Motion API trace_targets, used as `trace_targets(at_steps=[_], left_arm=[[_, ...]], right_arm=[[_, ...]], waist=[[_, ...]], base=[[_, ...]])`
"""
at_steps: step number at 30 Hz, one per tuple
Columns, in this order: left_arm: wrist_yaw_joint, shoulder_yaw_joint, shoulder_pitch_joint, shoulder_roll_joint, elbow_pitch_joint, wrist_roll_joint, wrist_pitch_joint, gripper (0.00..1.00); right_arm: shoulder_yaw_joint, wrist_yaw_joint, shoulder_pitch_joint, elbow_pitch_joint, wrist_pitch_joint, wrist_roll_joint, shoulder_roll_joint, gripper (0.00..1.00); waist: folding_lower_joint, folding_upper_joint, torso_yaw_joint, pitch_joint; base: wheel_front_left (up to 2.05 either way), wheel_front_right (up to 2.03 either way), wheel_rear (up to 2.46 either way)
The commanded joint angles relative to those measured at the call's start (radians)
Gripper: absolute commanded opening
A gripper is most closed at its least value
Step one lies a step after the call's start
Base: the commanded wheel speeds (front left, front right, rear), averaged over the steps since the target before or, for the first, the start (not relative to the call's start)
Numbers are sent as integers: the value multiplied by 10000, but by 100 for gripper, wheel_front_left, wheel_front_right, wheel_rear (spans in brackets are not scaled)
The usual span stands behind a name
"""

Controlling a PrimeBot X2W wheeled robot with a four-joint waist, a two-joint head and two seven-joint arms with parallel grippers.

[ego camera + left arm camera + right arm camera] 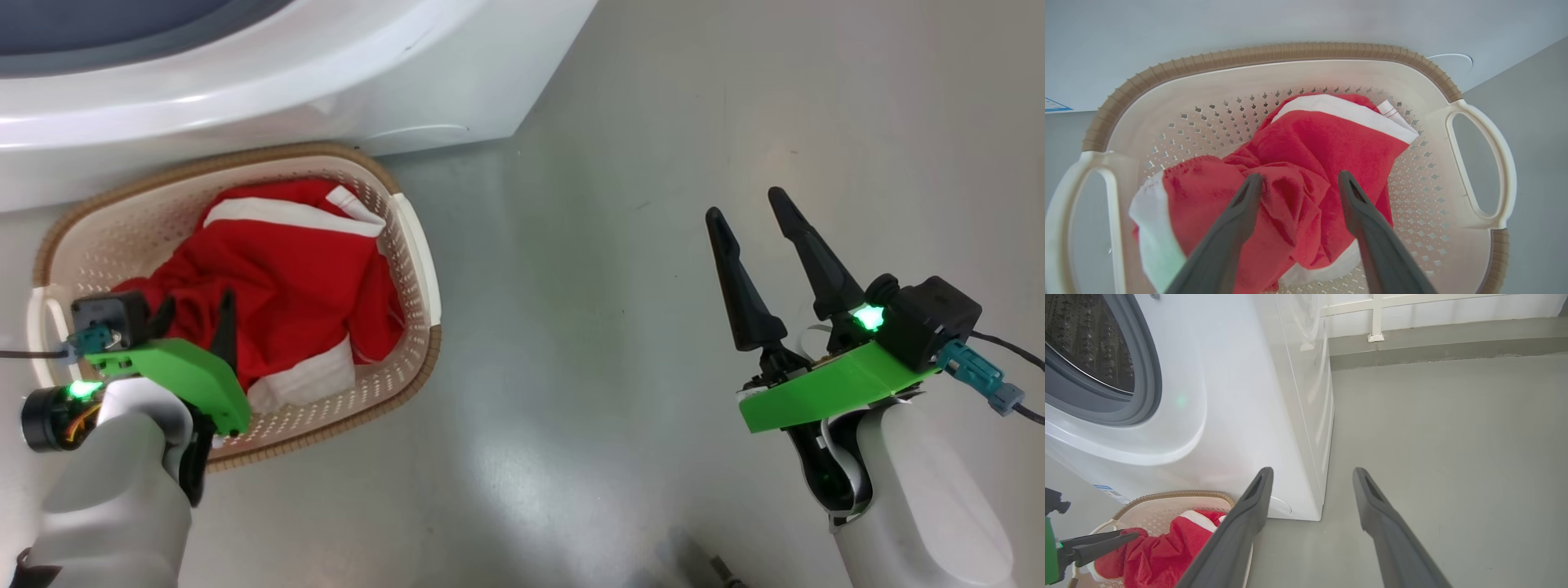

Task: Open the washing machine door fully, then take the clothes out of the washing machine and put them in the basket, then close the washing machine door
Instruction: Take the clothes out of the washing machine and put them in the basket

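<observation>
Now | clothes (pixel 1323 139) within basket (pixel 1274 53) rim | left end effector (pixel 1299 174) apparently just above

The clothes (pixel 286 278) are bright red with white bands — the basket (pixel 114 237) cream, dotted with small holes, under a brown ribbed rim (pixel 245 155). The washer (pixel 245 90) is glossy white with a grey seal (pixel 1146 379); the floor (pixel 612 245) is plain pale grey.

Pale grey forearms (pixel 922 490), bright green wrist brackets (pixel 824 392), long tapered dark fingers (pixel 739 282), teal cable plugs (pixel 976 371)
</observation>
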Motion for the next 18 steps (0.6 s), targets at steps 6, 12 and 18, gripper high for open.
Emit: trace_targets(at_steps=[6, 12, 18], left_arm=[[-30, -5, 125, 448, -711, -681, -132, 100], [-30, 814, 676, 591, -2152, -580, -135, 100], [-30, 1940, 1495, 389, -3481, 269, -136, 100]], right_arm=[[85, 16, 226, -93, -74, -45, 12, 100], [45, 16, 457, 71, -74, -6, -165, 100], [13, 16, 740, 231, -74, 75, -482, 100]], waist=[[0, -1, 241, -464], [0, -1, 499, -1128], [0, -1, 811, -1890]], base=[[0, 0, 0], [0, 0, 0], [0, 0, 0]])
